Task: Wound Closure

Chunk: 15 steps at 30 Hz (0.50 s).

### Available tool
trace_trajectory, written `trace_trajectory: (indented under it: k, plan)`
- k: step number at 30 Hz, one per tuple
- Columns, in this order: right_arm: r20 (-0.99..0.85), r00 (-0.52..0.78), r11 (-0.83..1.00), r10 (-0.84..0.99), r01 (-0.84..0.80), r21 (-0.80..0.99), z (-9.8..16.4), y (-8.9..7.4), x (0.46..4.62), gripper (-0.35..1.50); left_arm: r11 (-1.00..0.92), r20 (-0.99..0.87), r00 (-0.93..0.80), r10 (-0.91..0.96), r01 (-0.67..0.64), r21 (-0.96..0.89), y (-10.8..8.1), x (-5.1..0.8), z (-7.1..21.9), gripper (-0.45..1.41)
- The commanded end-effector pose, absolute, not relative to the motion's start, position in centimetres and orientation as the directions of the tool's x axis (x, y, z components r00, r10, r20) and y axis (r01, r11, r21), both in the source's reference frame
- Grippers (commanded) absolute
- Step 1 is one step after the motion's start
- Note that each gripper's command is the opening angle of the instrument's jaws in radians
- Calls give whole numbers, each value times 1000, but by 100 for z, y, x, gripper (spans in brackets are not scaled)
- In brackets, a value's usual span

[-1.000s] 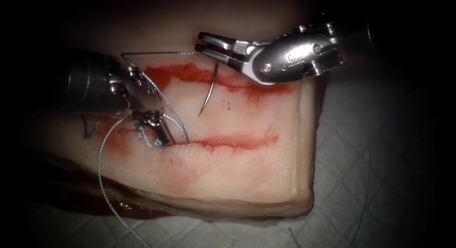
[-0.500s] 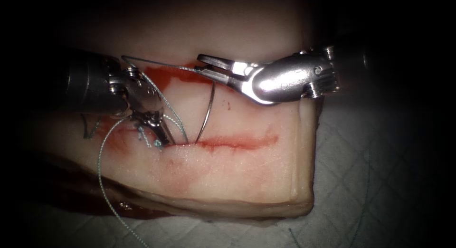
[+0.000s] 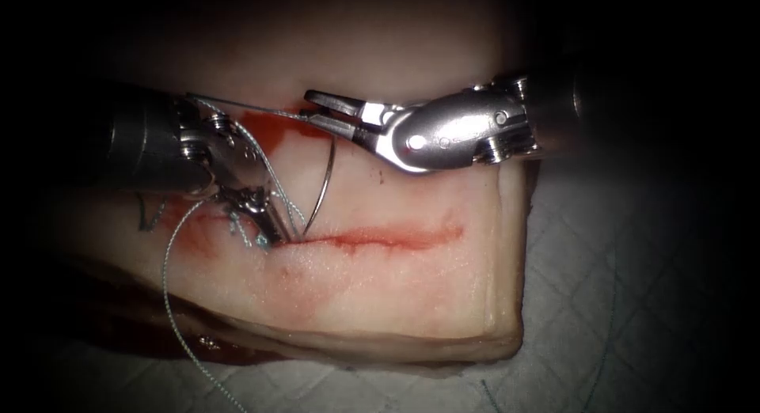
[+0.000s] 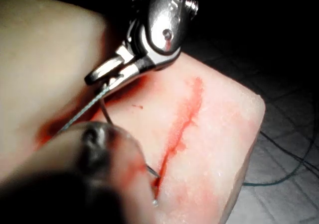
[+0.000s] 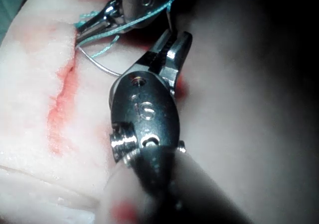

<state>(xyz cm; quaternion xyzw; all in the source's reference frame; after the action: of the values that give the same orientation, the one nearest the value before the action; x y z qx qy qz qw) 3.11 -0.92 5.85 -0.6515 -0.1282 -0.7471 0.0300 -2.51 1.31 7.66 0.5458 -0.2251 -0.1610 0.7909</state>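
Right hand (image 3: 326, 112) swung the needle (image 3: 321, 191) down to the cut (image 3: 380, 237), gripping its tail; could slip. Left hand (image 3: 269, 227) clamps tissue (image 3: 396, 286).

The cut's (image 3: 380, 237) left end is crowded: the left tool's (image 3: 265, 223) tip presses there, the needle (image 3: 321, 187) arcs down to it from the right tool (image 3: 328, 112), and thread (image 3: 273, 172) drapes between them. Toward the tissue's (image 3: 396, 302) right edge the cut lies bare; the near edge is open beyond a trailing thread loop.

Grey quilted cloth (image 3: 633, 302) underneath (edges dark).
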Motion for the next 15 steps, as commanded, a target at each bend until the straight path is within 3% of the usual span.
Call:
trace_trajectory:
  k: [1,15]
  plan:
    - [981,-146,-965,127,211,156,589,-89,321,-35,353,181,846,-501,8,936,133,-257,771,-45]
    - [979,-152,-974,136,158,160,597,-98,324,-35,350,176,847,-502,12,937,133,-256,770,-45]
